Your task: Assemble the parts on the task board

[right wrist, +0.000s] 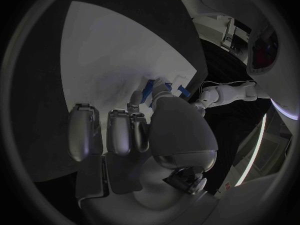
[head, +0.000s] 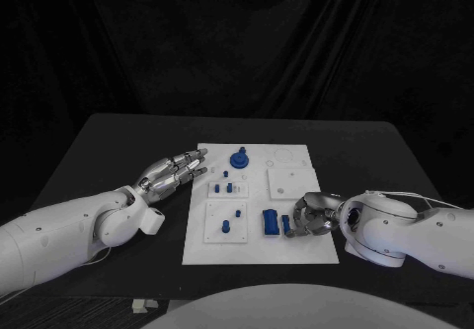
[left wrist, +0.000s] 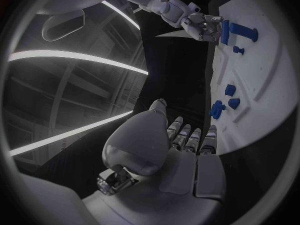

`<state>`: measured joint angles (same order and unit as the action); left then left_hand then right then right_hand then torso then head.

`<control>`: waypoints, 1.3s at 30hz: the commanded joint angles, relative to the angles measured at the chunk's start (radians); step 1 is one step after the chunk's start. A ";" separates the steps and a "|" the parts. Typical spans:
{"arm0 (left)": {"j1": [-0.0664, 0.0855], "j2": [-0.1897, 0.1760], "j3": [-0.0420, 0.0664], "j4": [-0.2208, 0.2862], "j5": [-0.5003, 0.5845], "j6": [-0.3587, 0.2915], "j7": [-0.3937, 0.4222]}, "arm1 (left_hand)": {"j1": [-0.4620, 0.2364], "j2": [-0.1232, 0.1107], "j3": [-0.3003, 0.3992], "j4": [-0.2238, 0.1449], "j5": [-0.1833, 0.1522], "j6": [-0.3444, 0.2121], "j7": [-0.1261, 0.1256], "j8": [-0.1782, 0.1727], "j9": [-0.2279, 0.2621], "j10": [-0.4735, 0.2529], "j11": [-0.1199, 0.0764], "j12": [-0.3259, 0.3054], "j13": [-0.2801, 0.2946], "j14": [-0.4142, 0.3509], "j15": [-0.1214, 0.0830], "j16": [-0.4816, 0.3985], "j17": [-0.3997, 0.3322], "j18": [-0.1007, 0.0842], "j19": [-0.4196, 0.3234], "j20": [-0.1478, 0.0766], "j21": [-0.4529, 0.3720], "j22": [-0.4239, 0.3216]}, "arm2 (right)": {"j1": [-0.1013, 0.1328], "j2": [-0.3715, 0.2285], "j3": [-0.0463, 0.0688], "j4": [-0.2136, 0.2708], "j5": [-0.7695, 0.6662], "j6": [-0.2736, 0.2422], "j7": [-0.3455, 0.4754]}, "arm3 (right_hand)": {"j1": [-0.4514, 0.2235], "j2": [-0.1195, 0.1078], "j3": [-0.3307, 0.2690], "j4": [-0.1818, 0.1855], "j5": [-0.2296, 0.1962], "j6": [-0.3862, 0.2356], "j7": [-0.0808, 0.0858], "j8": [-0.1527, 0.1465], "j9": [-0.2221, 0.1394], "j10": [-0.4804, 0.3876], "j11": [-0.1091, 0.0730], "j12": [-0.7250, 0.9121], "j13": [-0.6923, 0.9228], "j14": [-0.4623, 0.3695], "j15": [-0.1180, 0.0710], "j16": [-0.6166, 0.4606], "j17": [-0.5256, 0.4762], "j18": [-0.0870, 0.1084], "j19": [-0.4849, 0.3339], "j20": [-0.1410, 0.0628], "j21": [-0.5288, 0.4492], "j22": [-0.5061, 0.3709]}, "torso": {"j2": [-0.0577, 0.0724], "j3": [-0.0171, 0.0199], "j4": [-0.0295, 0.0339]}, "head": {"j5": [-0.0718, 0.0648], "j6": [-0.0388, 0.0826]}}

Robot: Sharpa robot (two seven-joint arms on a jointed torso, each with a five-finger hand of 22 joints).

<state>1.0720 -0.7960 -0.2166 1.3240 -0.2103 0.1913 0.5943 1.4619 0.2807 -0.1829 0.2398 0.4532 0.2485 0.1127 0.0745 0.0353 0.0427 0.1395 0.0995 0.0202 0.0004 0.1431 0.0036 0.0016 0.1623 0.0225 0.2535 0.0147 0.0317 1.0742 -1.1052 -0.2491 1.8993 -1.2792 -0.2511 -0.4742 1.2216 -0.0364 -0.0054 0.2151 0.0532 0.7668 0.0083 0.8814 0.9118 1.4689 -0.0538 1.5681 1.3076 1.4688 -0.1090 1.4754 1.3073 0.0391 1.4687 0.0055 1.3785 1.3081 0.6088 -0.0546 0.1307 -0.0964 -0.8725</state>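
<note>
Lying on black tabletop [head: 118,137]: white task board [head: 296,250]. Hovering off board's left edge: left robot hand [head: 176,171], fingers straight, grasping nothing. Reaching in at board's right side: right robot hand [head: 311,214], nearer, fingers curling round small upright blue block [head: 286,224]; firm grasp hard to confirm. Standing just beside it: taller blue block [head: 270,223], long axis running away from robot.

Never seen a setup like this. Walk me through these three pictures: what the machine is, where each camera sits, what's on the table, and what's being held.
It is a robot with two white arms ending in silver hands. One camera looks down from its head; the other two sit at the wrists, behind each hand. On the black table lies a white task board carrying small blue parts, such as a round knobbed part. The left hand hovers beside the board, fingers out, holding nothing. The right hand is at a small blue part beside a larger blue block, seemingly pinching it.
</note>
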 commanded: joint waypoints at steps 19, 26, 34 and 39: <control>-0.002 0.002 0.001 0.003 0.005 0.011 0.009 | 0.020 -0.001 0.011 -0.021 0.009 0.002 0.008 -0.001 0.001 0.001 0.004 0.004 0.001 0.000 0.009 -0.004 -0.002 0.017 0.001 0.010 0.005 -0.001 | -0.020 0.012 0.001 -0.019 -0.007 0.030 -0.008 | 0.083 -0.017 -0.033 -0.029 -0.005 0.028 -0.012 0.018 0.018 0.102 -0.016 0.003 0.263 0.068 -0.015 0.017 0.070 0.008 0.022 -0.015 -0.006 0.201 | -0.001 -0.0003 -0.0015 | 0.005 0.000; -0.002 0.002 0.001 0.003 0.005 0.012 0.011 | 0.024 -0.001 0.016 -0.028 0.012 0.004 0.008 -0.001 0.001 0.001 0.004 0.004 0.002 0.000 0.009 -0.004 -0.002 0.017 0.001 0.010 0.006 -0.001 | -0.022 0.004 0.001 -0.012 -0.007 0.013 0.022 | 0.076 -0.036 -0.068 -0.015 -0.004 0.018 -0.009 0.011 0.022 0.102 -0.014 0.003 0.263 0.067 -0.014 0.016 0.068 0.008 0.020 -0.015 -0.010 0.200 | -0.002 -0.0002 -0.0012 | 0.006 0.000; -0.003 -0.005 0.001 0.005 0.005 0.006 0.020 | 0.026 -0.004 0.020 -0.037 0.014 0.011 0.011 0.001 0.002 0.003 0.003 0.007 0.002 0.000 0.007 -0.004 -0.002 0.018 0.001 0.010 0.006 -0.001 | -0.020 -0.036 0.001 0.021 0.005 -0.062 0.078 | 0.055 -0.077 -0.101 0.055 -0.004 0.018 -0.010 0.011 0.029 0.102 -0.014 0.003 0.263 0.068 -0.014 0.020 0.078 0.007 0.022 -0.015 -0.004 0.202 | -0.011 0.0003 -0.0023 | 0.010 0.000; -0.003 -0.019 0.001 0.015 0.005 0.000 0.022 | 0.023 -0.006 0.021 -0.039 0.013 0.023 0.018 0.005 0.004 0.004 0.003 0.007 0.002 0.000 0.007 -0.004 -0.002 0.018 0.001 0.009 0.006 -0.001 | 0.014 -0.072 0.001 0.048 0.096 -0.162 0.134 | -0.095 -0.072 -0.105 0.080 -0.002 0.031 -0.016 0.012 0.042 0.102 -0.019 0.003 0.263 0.073 -0.017 0.029 0.098 0.002 0.034 -0.017 0.022 0.209 | -0.026 0.0007 -0.0077 | 0.006 0.000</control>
<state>1.0701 -0.8128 -0.2164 1.3325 -0.2103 0.1916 0.5948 1.4815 0.2767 -0.1637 0.2066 0.4619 0.2640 0.1281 0.0745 0.0375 0.0427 0.1394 0.1035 0.0210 0.0004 0.1431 0.0036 0.0014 0.1622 0.0262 0.2572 0.0147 0.0317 1.0728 -1.1686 -0.2496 1.9393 -1.2554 -0.3005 -0.4088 1.1640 -0.1150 -0.1144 0.2911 0.0533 0.7896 -0.0073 0.8955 0.9498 1.4652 -0.0644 1.5681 1.3076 1.4658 -0.1189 1.4991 1.3073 0.0391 1.4650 -0.0053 1.3944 1.3081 0.5944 -0.0545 0.1269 -0.0878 -0.8725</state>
